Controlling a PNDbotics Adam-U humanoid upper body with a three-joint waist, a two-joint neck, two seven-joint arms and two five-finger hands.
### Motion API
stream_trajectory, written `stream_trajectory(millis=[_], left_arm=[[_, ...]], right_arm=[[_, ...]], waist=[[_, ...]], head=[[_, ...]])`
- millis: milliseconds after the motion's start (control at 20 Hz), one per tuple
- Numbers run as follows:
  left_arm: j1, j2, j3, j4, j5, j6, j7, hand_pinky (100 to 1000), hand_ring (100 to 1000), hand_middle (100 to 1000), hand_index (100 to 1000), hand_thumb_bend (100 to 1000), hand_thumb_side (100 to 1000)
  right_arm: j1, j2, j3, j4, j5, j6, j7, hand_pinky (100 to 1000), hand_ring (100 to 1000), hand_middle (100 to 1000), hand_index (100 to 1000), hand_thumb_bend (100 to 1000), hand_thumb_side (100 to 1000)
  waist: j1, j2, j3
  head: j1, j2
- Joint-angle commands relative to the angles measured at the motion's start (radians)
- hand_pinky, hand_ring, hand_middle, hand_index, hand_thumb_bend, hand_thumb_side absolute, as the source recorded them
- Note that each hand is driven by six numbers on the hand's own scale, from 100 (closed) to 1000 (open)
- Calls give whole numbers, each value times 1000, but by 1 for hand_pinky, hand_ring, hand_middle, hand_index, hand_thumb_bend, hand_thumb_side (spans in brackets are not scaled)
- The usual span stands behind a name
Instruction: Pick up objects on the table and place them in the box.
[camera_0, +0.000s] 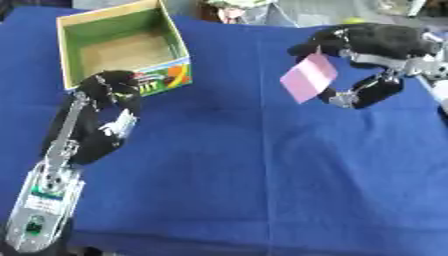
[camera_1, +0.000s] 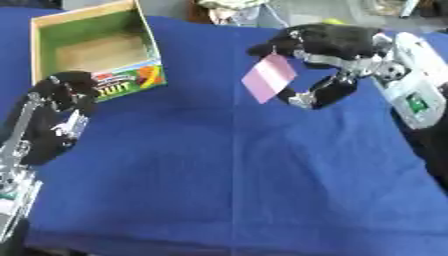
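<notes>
Pink card (camera_0: 308, 77): hanging tilted above the blue tablecloth (camera_0: 262, 175), pinched in my right hand (camera_0: 372, 42).
Box (camera_0: 122, 47): sitting open, far left.
Left hand (camera_0: 109, 92): I'm curling it empty, beside the box.

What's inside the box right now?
The box shows green inner walls and a bare brown floor, no objects visible. Its near wall hides the floor's front strip. The pink card hangs pinched in the right hand.

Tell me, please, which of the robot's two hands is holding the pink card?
The right hand, raised over the blue cloth, pinches the pink card. The left hand, beside the box, holds nothing.
</notes>
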Motion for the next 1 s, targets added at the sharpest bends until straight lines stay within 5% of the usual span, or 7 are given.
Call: stream_trajectory(millis=[50,500,1000], left_arm=[[-19,10,-7,-21,9,-4,-8,514,648,647,772,247,456],[-48,3,-38,-24,30,-12,-34,513,645,643,771,240,455],[-77,-10,-90,-20,50,-17,-81,510,641,639,770,218,454]], right_arm=[[-75,31,-48,39,3,-81,91,888,840,531,999,151,121],[-283,202,-149,263,128,-48,3,875,822,511,996,189,100],[-345,338,-236,452,297,36,-82,874,816,557,997,100,100]], waist=[[3,-9,10],[0,11,90],[-20,15,229]], head=[[-13,-1],[-81,-44],[-215,-75]])
